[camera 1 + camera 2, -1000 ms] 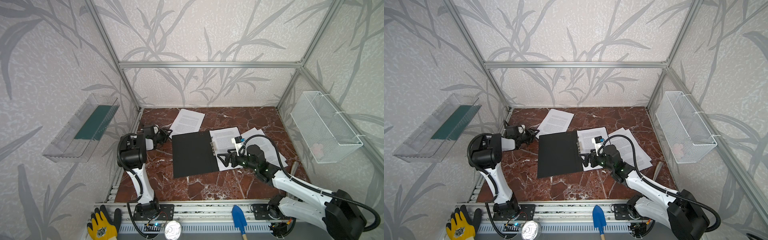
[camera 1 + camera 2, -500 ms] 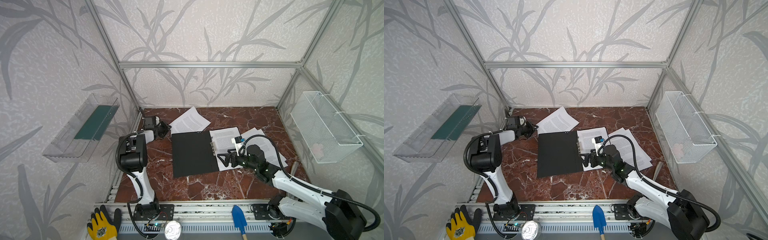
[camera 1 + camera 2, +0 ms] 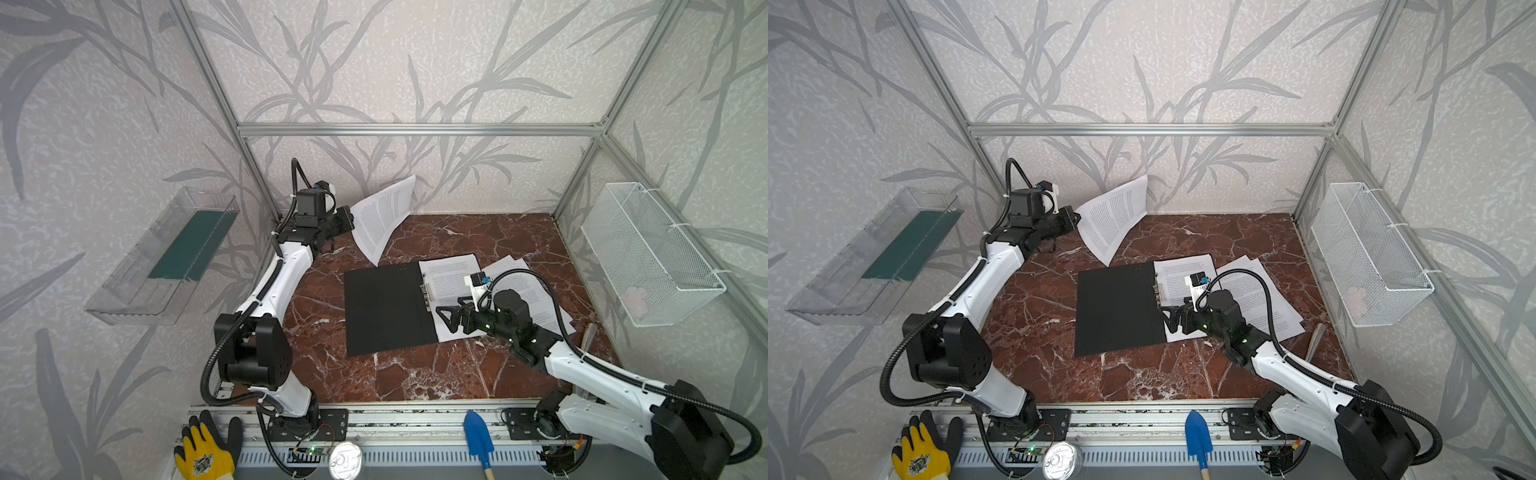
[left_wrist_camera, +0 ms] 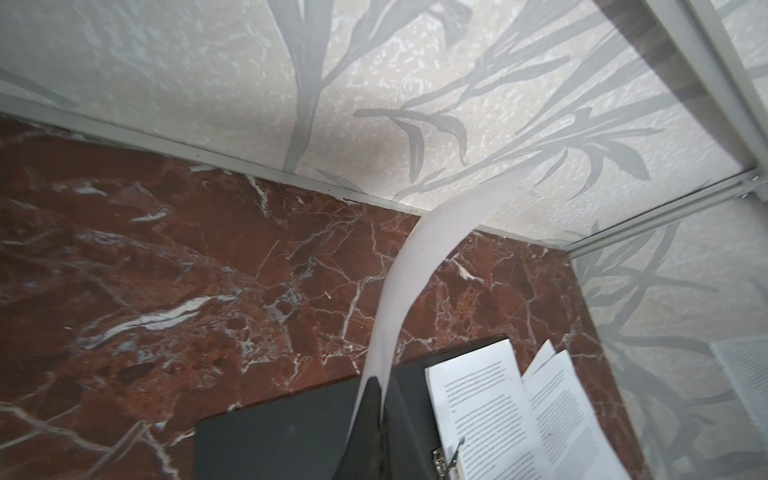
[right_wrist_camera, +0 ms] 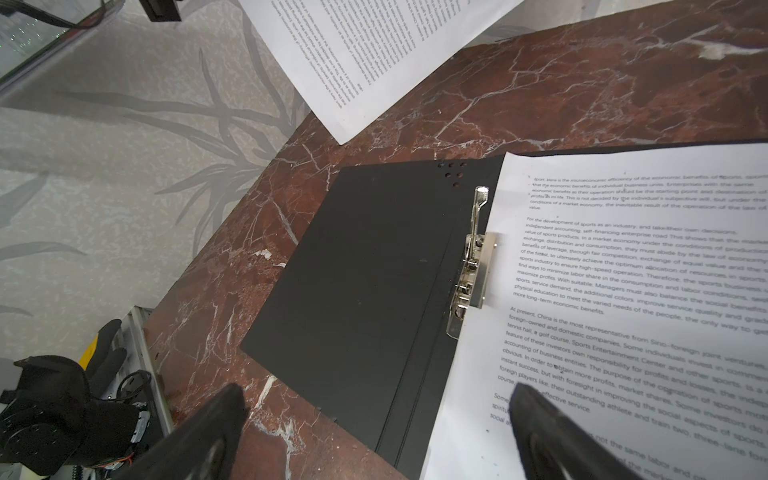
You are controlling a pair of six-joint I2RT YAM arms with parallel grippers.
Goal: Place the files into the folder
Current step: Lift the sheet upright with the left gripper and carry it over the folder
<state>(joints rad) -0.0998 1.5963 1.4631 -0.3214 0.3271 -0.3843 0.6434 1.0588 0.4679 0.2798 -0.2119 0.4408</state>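
Observation:
The black folder [image 3: 384,307] [image 3: 1117,309] [image 5: 361,274] lies open on the marble floor, its metal clip [image 5: 471,266] at the spine. One printed sheet [image 3: 451,276] [image 5: 623,291] rests on its right half, and more files [image 3: 536,291] [image 3: 1262,291] are fanned out to the right. My left gripper [image 3: 348,218] [image 3: 1074,219] [image 4: 376,419] is shut on the edge of another sheet [image 3: 384,218] [image 3: 1115,218] [image 4: 415,266], which hangs curved in the air at the back left. My right gripper [image 3: 446,320] [image 3: 1171,322] [image 5: 376,399] stands open low over the folder's near edge by the spine, holding nothing.
A white wire basket [image 3: 648,253] hangs on the right wall. A clear tray with a dark green panel [image 3: 166,249] hangs on the left wall. A yellow glove [image 3: 203,453], a tin lid [image 3: 345,459] and a blue trowel [image 3: 478,432] lie on the front rail.
My left gripper closed on the back-left sheet and raised it off the floor, so it now hangs tilted against the back wall. The right arm has stayed still.

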